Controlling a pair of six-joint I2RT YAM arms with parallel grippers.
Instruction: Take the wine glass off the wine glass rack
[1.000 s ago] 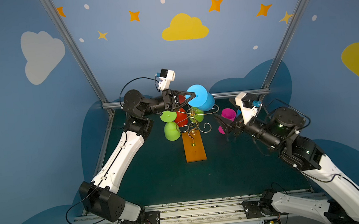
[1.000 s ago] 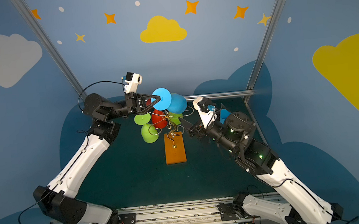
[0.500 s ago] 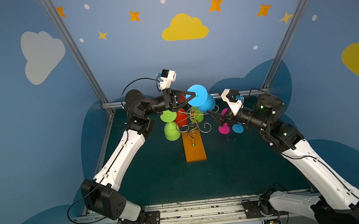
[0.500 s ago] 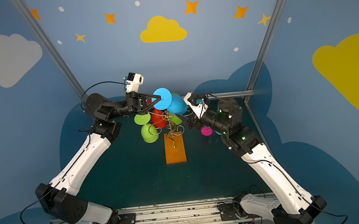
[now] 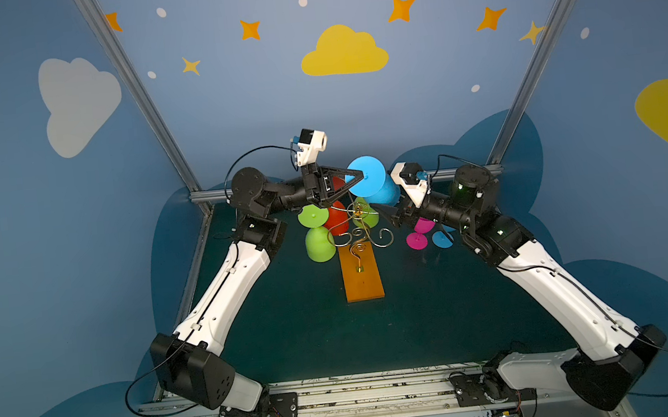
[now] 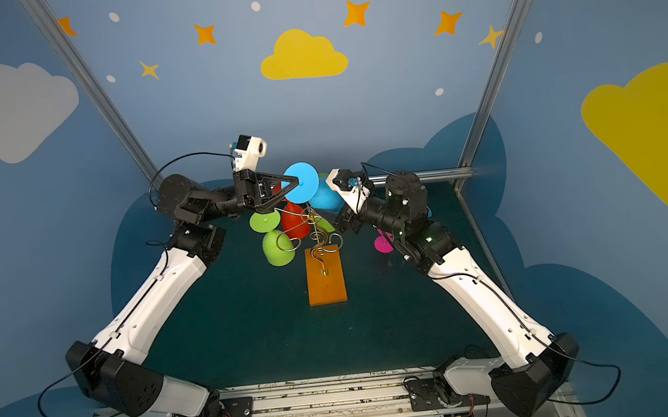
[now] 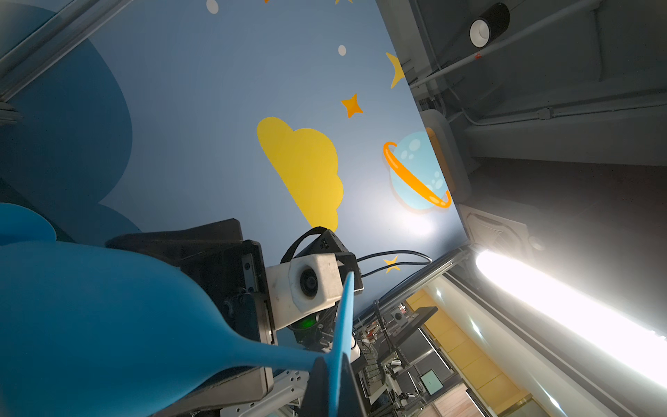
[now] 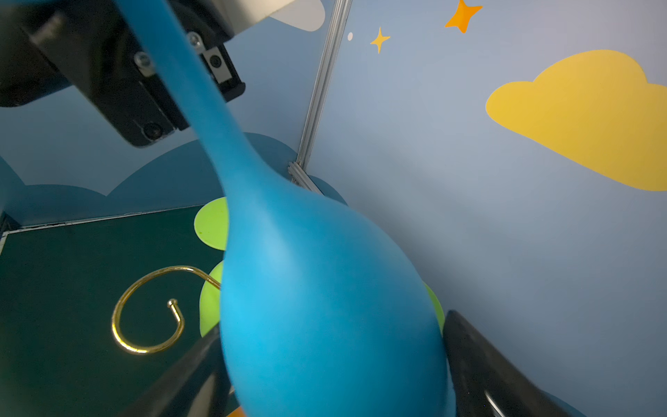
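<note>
The right arm has swung in: the right tool (image 8: 332,323) now gapes astride the bowl of the opaque blue glass (image 5: 376,184). The glass is tilted above the rack (image 5: 362,278), and the left tool (image 5: 356,176) pinches its stem.

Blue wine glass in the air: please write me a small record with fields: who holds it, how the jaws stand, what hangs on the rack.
glass: blue wine glass, held above the wine glass rack, tilted
left gripper: jaws shut on its stem beside the foot
right gripper: jaws open, one each side of the bowl; contact unclear
nearest scroll arm: empty
hanging on rack: green glass, second green glass, red glass
off rack: pink glass, by the right arm
</note>
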